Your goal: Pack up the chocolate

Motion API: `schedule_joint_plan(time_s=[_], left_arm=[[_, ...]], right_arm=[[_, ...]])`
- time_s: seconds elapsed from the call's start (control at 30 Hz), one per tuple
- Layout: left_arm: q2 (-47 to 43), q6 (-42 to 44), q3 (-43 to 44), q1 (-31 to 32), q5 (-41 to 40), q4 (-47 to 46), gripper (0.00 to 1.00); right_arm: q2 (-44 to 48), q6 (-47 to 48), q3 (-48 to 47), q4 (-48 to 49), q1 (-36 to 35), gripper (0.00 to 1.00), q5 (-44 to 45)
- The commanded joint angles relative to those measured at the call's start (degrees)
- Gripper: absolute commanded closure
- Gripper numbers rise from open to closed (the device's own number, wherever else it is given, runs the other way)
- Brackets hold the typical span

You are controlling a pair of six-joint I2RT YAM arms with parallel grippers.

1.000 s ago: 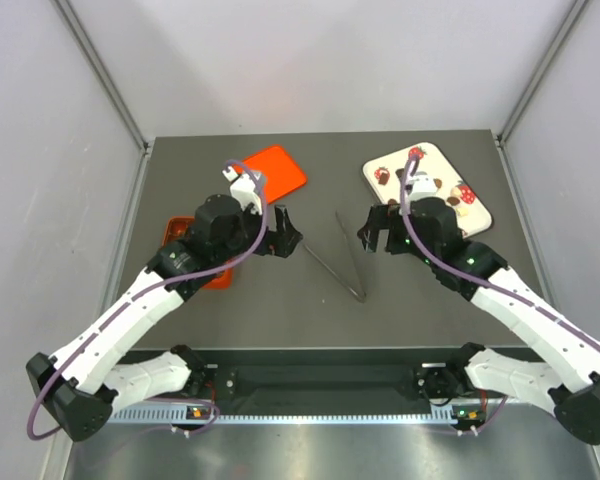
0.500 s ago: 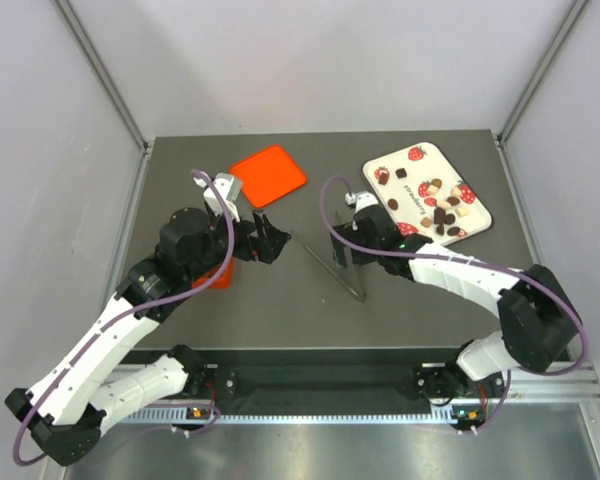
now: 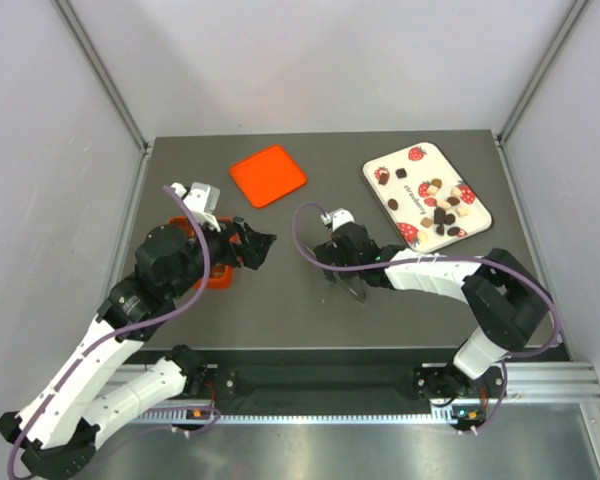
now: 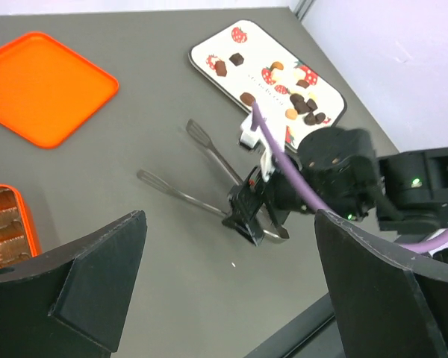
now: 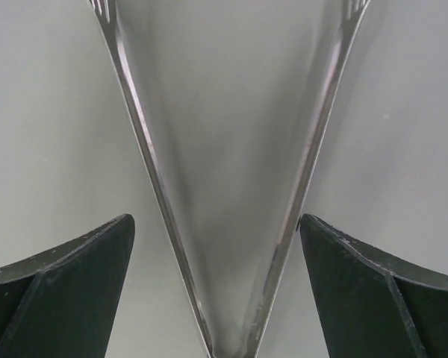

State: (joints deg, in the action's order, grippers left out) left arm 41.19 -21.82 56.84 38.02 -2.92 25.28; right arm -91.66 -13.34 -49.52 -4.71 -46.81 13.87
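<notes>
The chocolate (image 3: 442, 214) lies loose on a white strawberry-print tray (image 3: 435, 160) at the back right; the left wrist view shows the chocolate (image 4: 302, 104) on the same tray (image 4: 257, 48). Metal tongs (image 5: 299, 186) lie flat mid-table, their hinge end (image 3: 357, 292) showing in the top view. My right gripper (image 3: 327, 272) is low over that end, open, and in its wrist view the right gripper (image 5: 216, 220) has one finger outside each arm of the V. My left gripper (image 3: 260, 248) hangs open and empty left of centre; in its wrist view the left gripper (image 4: 230, 220) faces the tongs (image 4: 209, 153).
An orange-red box (image 3: 218, 275) with square compartments sits half under my left arm; the left wrist view shows the box (image 4: 7, 224) holding brown pieces. Its flat orange lid (image 3: 268, 175) lies at the back centre. Grey walls close in three sides.
My right arm swung left and down from the tray onto the tongs, its jaws starting to narrow. My left arm pulled back to the left, its jaws still wide.
</notes>
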Motion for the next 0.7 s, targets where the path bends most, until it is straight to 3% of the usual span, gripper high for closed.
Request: schedule_joint_plan(time_s=[0.0, 0.67], left_arm=[[-1.2, 1.43, -0.33, -0.05, -1.3, -3.83, 0.01], [-1.99, 1.17, -0.59, -0.14, -2.62, -4.01, 0.02]], right_arm=[[-1.33, 0.69, 0.47, 3.74, -1.8, 0.09, 1.86], [-5.64, -1.77, 1.88, 4.18, -3.91, 0.18, 5.11]])
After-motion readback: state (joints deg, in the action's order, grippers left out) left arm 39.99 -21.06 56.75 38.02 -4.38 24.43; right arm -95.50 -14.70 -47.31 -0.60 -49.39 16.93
